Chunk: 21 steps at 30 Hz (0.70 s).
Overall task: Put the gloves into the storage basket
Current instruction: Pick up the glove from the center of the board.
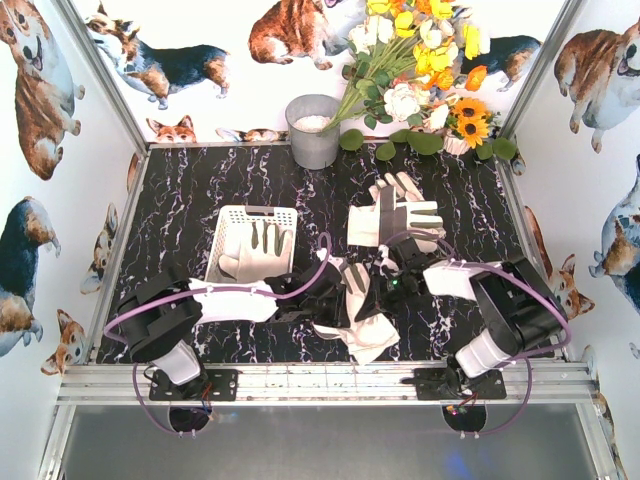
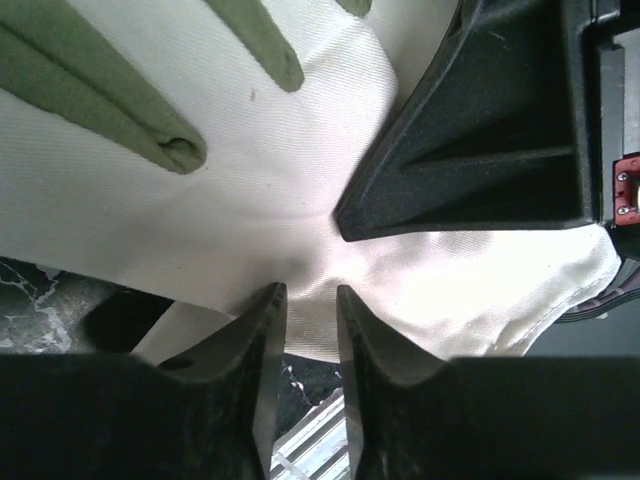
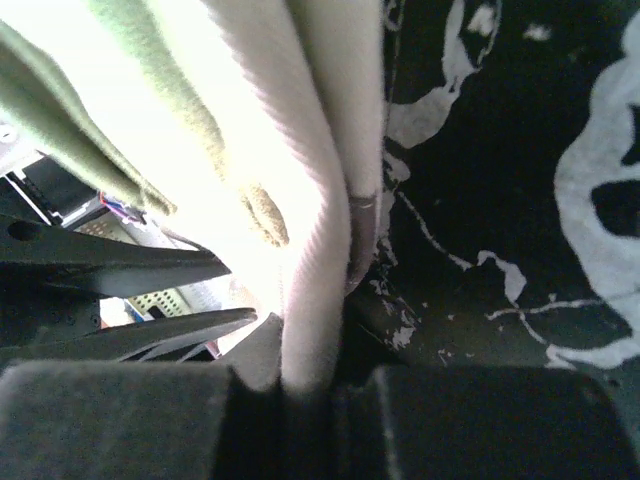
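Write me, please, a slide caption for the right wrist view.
Right gripper shut, its fingers pinching a fold of cream glove against the black marbled table backdrop.

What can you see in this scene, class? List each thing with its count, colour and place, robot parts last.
storage basket: one, white, slotted, on the table left of centre
glove in the basket: one, cream with grey patches
loose gloves: apparently two, cream and grey, overlapping right of centre
held glove: one, cream and grey, front centre
bucket: one, grey, back edge
flowers: one bunch, yellow, white, orange, back right
table: one, black with white veins
walls: white, corgi print, around the table
cables: purple, along both arms
left gripper: black, slightly open over the held glove
right gripper: black, shut on the same glove
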Available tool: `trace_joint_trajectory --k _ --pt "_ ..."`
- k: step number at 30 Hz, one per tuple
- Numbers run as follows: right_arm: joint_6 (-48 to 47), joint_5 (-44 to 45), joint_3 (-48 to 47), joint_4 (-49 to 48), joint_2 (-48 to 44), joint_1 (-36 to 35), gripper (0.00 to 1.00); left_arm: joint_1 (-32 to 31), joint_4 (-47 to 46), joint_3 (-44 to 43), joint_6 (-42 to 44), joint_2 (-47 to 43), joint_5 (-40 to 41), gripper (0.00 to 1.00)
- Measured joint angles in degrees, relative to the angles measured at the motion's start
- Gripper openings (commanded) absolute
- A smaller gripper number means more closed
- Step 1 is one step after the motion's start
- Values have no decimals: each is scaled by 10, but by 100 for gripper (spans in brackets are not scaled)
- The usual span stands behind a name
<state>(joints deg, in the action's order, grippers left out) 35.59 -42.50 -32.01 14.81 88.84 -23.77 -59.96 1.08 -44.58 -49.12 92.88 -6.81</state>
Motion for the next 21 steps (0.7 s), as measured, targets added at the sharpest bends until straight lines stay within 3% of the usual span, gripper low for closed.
trace_joint_trajectory --k 9,15,21 --pt "11 82 12 47 -112 -3 0 2 9 -1 -7 -65 51 63" --pt "16 98 12 58 -172 -2 0 21 3 4 -20 -151 82 71" --pt "5 93 12 61 -205 -2 0 91 -51 76 -39 -222 49 74"
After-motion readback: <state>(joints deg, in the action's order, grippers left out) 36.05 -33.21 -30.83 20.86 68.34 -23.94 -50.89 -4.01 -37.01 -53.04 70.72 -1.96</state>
